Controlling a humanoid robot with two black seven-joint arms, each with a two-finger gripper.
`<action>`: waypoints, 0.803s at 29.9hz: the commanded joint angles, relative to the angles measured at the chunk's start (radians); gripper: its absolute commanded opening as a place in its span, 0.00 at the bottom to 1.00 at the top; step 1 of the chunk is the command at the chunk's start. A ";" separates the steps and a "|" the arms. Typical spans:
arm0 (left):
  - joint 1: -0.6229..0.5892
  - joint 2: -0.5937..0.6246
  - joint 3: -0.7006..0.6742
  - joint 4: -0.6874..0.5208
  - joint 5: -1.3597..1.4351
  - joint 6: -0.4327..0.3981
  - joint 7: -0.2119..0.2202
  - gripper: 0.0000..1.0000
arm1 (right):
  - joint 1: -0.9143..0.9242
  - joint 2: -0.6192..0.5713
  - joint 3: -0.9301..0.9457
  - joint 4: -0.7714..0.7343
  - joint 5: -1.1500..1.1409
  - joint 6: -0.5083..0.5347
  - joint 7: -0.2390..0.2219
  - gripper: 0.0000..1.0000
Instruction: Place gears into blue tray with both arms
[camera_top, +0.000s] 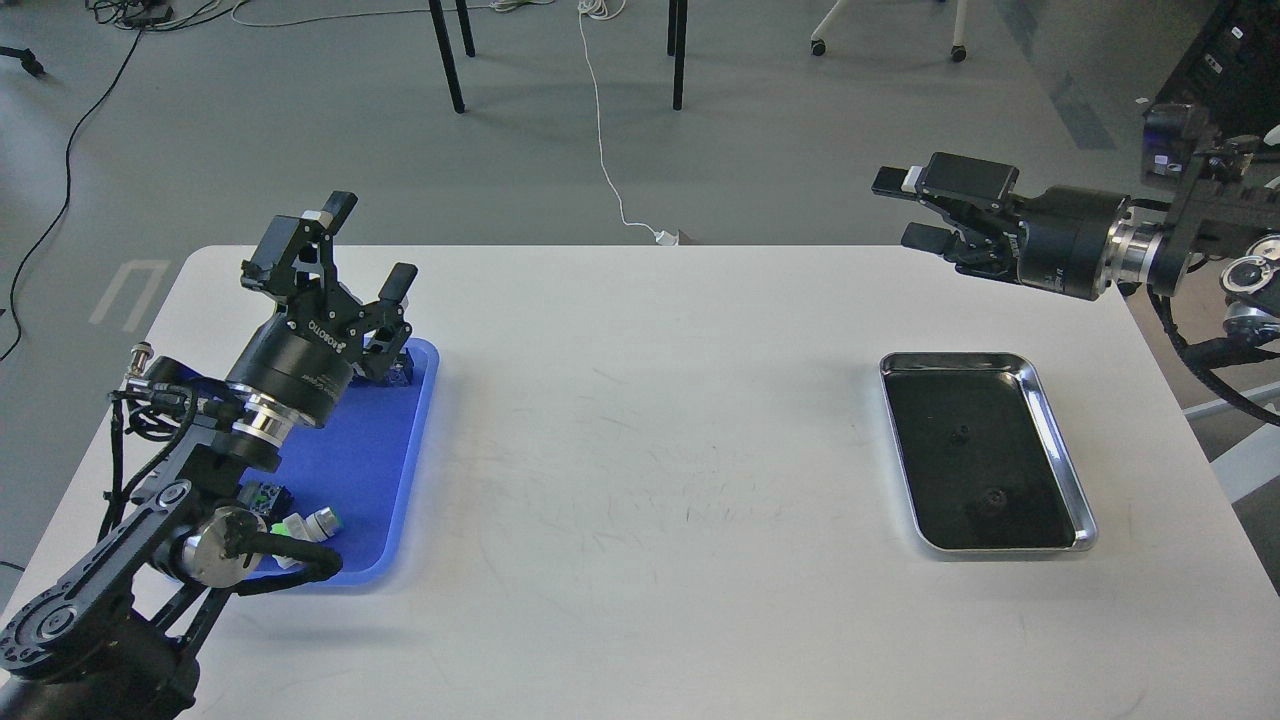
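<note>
Left gripper (372, 243) raised over the far end of the blue tray (395, 480), fingers spread wide apart, nothing between them and nothing touched. Right gripper (905, 210) held high past the table's far right corner, pointing left, its two fingers parted by a moderate gap, likewise empty and well clear of everything on the table. Blue tray lying at the left side of the white table (650, 450), long axis running away from the viewer, much of its surface hidden by the left arm (200, 450). In the tray's near end, a push-button switch (315, 525) with a green cap and pale body, lying on its side, partly covered by the arm's cable; just beside it a small dark block with a green spot (265, 497). At the tray's far end, under the left gripper, a dark blue-black part (395, 370), too hidden to name. Silver metal tray (1065, 460) with a black liner at the right side of the table, well apart from the blue tray. On that liner two gears (960, 434), small dark rings hard to make out against the black: one near the middle, the other (993, 500) closer to the near end. No gear discernible in the blue tray, though part of it is covered.
</note>
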 joint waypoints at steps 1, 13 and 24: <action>0.006 0.002 -0.001 -0.001 0.000 0.000 0.000 0.98 | 0.176 0.001 -0.179 0.000 -0.525 0.038 0.000 0.99; 0.006 0.000 -0.001 -0.004 0.000 0.000 -0.002 0.98 | 0.312 0.126 -0.511 -0.046 -0.888 0.031 0.000 0.99; 0.008 0.003 -0.001 -0.004 0.000 0.000 -0.002 0.98 | 0.166 0.232 -0.594 -0.204 -0.893 -0.153 0.000 0.90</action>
